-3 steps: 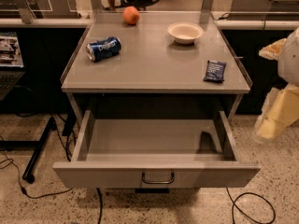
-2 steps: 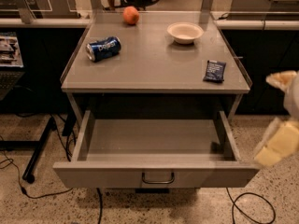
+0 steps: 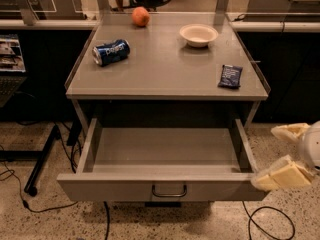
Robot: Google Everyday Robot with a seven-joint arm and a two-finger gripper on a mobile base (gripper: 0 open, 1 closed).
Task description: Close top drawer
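The top drawer (image 3: 125, 188) is pulled far out of the grey cabinet and holds nothing. Its flat grey front faces me, with a small dark loop handle (image 3: 169, 191) at centre. My gripper (image 3: 280, 154) is at the right edge of the view, just off the drawer front's right corner. One pale finger (image 3: 281, 176) lies by that corner and the other finger (image 3: 291, 131) is higher, with a wide gap between them. The gripper is open and holds nothing.
On the cabinet top (image 3: 165, 69) lie a blue soda can (image 3: 111, 52) on its side, an orange (image 3: 141, 16), a white bowl (image 3: 199, 34) and a dark blue snack packet (image 3: 230, 76). Cables (image 3: 270, 219) trail on the speckled floor. A black stand leg (image 3: 42, 159) is at left.
My gripper has moved down and in toward the drawer front's right corner. The drawer has not moved.
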